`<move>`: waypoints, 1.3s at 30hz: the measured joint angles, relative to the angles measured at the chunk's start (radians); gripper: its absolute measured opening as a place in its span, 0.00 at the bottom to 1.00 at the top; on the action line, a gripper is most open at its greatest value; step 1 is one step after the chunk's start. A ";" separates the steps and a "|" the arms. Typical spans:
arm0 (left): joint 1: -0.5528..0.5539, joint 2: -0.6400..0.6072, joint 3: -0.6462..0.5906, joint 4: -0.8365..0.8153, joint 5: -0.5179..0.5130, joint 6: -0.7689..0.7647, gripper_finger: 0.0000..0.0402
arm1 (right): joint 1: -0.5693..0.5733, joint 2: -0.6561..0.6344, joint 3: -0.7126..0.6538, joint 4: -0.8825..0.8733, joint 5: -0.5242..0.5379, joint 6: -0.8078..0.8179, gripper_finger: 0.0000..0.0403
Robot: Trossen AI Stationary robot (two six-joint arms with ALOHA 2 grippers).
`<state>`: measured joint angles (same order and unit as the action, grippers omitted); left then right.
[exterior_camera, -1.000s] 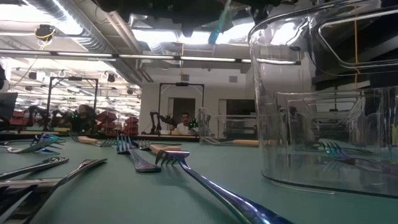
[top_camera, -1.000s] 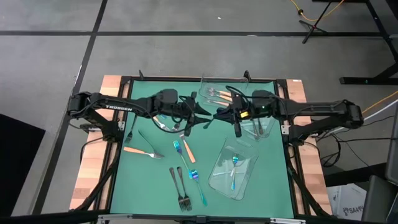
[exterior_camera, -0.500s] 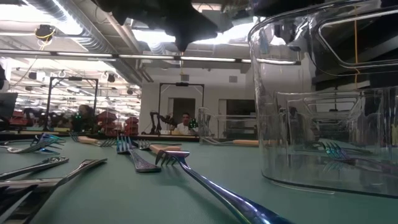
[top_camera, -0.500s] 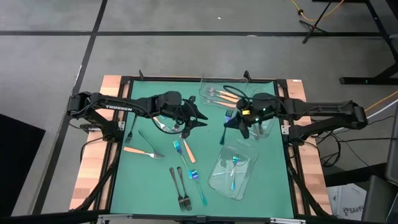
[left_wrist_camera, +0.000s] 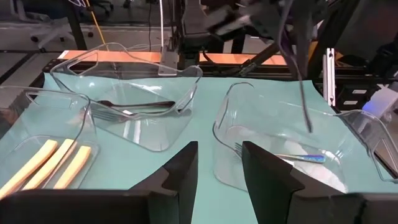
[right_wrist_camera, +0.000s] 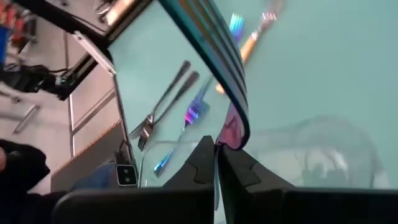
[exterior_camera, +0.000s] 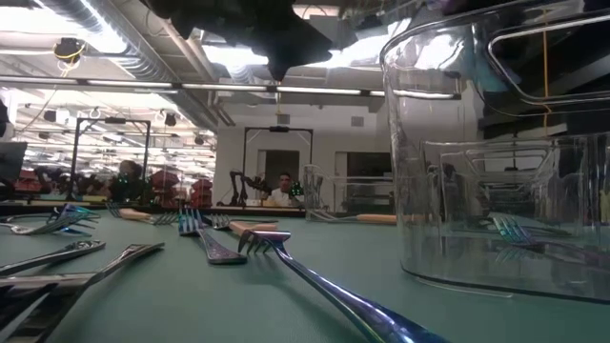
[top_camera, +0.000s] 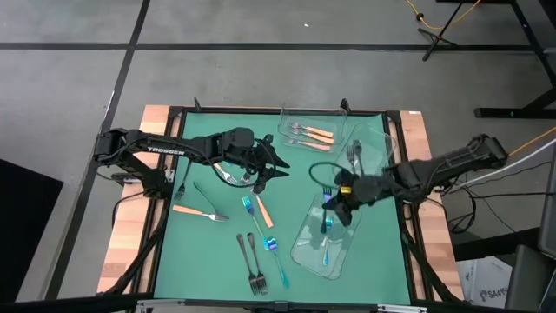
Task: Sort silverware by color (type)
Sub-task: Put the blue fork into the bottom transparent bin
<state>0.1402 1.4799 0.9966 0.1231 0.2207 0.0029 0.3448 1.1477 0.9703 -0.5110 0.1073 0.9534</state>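
My right gripper (top_camera: 334,205) (right_wrist_camera: 216,155) is shut on an iridescent blue-teal fork (right_wrist_camera: 217,56) and hovers over the near-right clear tray (top_camera: 306,248), where another blue fork (top_camera: 325,250) lies flat. My left gripper (top_camera: 276,167) (left_wrist_camera: 217,180) is open and empty above the table's middle. Orange-handled forks (top_camera: 310,132) lie in the far tray. A dark fork (top_camera: 354,156) lies in the right tray. Loose forks lie flat on the mat: orange ones (top_camera: 196,211) (top_camera: 263,211), dark ones (top_camera: 253,259) (top_camera: 206,195), and blue ones (top_camera: 250,206) (top_camera: 275,256). My right gripper pinches the blue-teal fork between its two fingers at a narrow stretch (right_wrist_camera: 231,134) just behind the head. The tines run on past the fingertips. The fork is lifted clear above the near-right tray. In the high view the gripper itself hides the place of contact.
Three clear trays crowd the table's right half; the near one's wall (exterior_camera: 477,143) stands tall in the low view. Fork heads (exterior_camera: 262,240) lie in the low view's foreground. Bare green mat (top_camera: 213,252) shows at the near left. A person (exterior_camera: 282,191) sits far behind.
A second ago both grippers met over the table's far middle with the blue fork between them. The left gripper then drew back slightly to the left. The right gripper carried the fork toward the near right and down over the tray holding the blue fork.
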 joint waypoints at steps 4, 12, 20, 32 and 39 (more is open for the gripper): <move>-0.001 0.000 0.000 -0.012 0.001 -0.001 0.29 | 0.086 0.045 0.000 -0.050 0.060 0.173 0.00; -0.029 0.000 0.000 -0.019 0.001 0.000 0.29 | 0.162 0.191 0.000 -0.039 0.084 0.327 0.00; -0.057 0.000 0.000 -0.019 0.000 0.000 0.29 | 0.159 0.339 0.000 -0.015 0.015 0.378 0.00; -0.057 0.000 0.000 -0.028 -0.002 0.000 0.29 | 0.159 0.402 0.000 -0.012 0.017 0.378 0.00; -0.056 0.000 0.000 -0.038 -0.003 0.000 0.29 | 0.159 0.402 0.000 -0.015 0.058 0.377 0.00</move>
<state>0.0837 1.4796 0.9966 0.0851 0.2180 0.0029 0.5037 1.5497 0.9703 -0.5259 0.1656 1.3304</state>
